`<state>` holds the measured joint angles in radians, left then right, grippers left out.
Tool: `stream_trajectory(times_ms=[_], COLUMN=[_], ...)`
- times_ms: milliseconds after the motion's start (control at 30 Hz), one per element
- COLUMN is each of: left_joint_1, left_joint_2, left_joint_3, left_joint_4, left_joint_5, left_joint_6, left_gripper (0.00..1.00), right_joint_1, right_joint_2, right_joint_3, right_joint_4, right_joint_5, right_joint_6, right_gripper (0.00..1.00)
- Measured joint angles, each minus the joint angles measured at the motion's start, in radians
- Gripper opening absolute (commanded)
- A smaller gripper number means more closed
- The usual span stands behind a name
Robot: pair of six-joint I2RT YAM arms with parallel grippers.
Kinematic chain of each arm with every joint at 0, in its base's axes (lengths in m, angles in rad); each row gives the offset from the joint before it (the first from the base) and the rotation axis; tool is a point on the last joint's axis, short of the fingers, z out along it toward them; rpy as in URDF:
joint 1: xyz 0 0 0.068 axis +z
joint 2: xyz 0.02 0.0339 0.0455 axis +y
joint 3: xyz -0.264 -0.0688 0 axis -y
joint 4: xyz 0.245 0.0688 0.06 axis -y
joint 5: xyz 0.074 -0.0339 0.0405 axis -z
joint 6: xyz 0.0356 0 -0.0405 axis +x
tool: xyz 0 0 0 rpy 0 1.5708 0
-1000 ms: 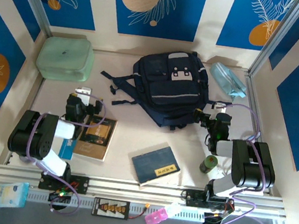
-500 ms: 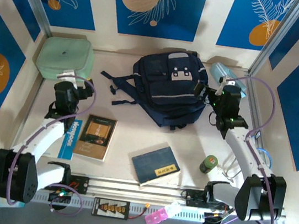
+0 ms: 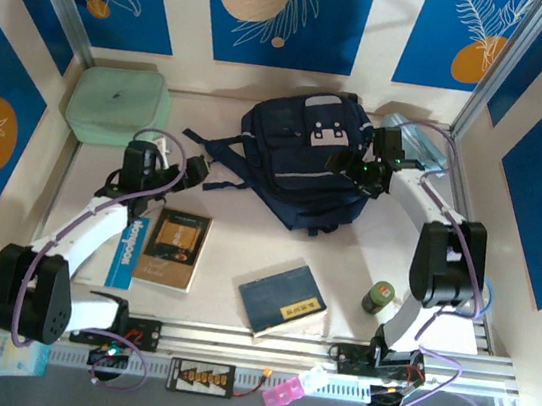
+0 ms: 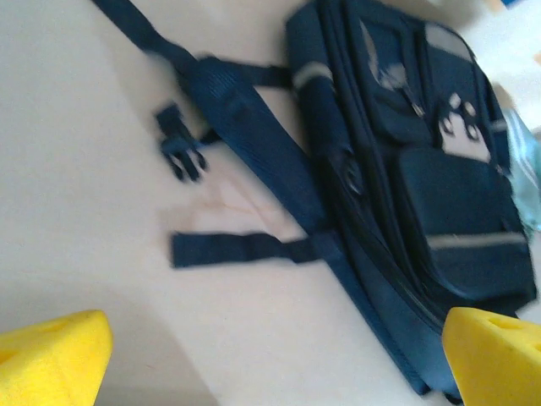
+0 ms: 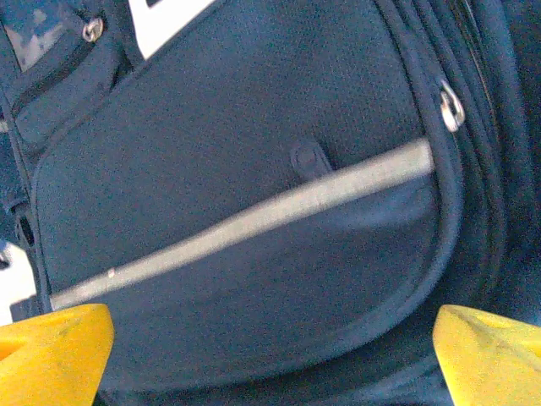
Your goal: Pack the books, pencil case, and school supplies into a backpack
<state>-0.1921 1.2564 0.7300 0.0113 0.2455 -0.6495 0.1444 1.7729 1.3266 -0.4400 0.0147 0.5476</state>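
Pale desk (image 3: 247,230) boxed in by blue leaf-print panels (image 3: 278,12). Nearest, at 6 o'clock, navy book (image 3: 282,301); at 8 o'clock, tan book (image 3: 176,248). Farther in, left pincer (image 4: 270,364) spread wide and empty, aimed at the loose straps (image 4: 245,249). Right pincer (image 5: 270,355) also spread wide, gripping nothing, close over the front pocket (image 5: 254,254). At 12 o'clock, backpack (image 3: 303,157) lying flat, seemingly zipped shut; at 1 o'clock, pencil case (image 3: 416,143). Probably opening the bag first: steady the fabric with the left, pinch the zip puller (image 5: 450,106) squarely, draw along the track rather than upward, avoid snagging straps.
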Motion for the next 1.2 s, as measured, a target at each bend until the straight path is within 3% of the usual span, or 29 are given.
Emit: stream_trajectory(times_ms=[167, 333, 600, 800, 1033, 1200], left_joint_1=[-0.072, -0.114, -0.172, -0.219, -0.224, -0.224], left_joint_2=[0.023, 0.061, 0.138, 0.286, 0.339, 0.316], left_joint_3=[-0.015, -0.018, -0.018, 0.023, 0.064, 0.084], left_joint_4=[0.022, 0.033, 0.055, 0.123, 0.138, 0.089], left_joint_5=[0.035, 0.043, 0.062, 0.134, 0.142, 0.109], left_joint_6=[-0.065, -0.117, -0.192, -0.234, -0.263, -0.263], left_gripper=[1.0, 1.0, 0.98, 0.9, 0.89, 0.9], right_joint_1=[0.003, 0.035, 0.24, 0.348, 0.243, 0.129], right_joint_2=[0.111, 0.121, -0.013, -0.08, -0.199, -0.192], right_joint_3=[0.068, 0.036, -0.159, -0.19, -0.19, -0.178], right_joint_4=[-0.006, 0.006, 0.073, 0.05, 0.013, -0.018], right_joint_5=[0.0, 0.008, 0.031, 0.032, 0.03, 0.026], right_joint_6=[0.028, 0.1, 0.333, 0.434, 0.417, 0.356], right_gripper=[0.93, 0.92, 0.92, 0.93, 0.93, 0.93])
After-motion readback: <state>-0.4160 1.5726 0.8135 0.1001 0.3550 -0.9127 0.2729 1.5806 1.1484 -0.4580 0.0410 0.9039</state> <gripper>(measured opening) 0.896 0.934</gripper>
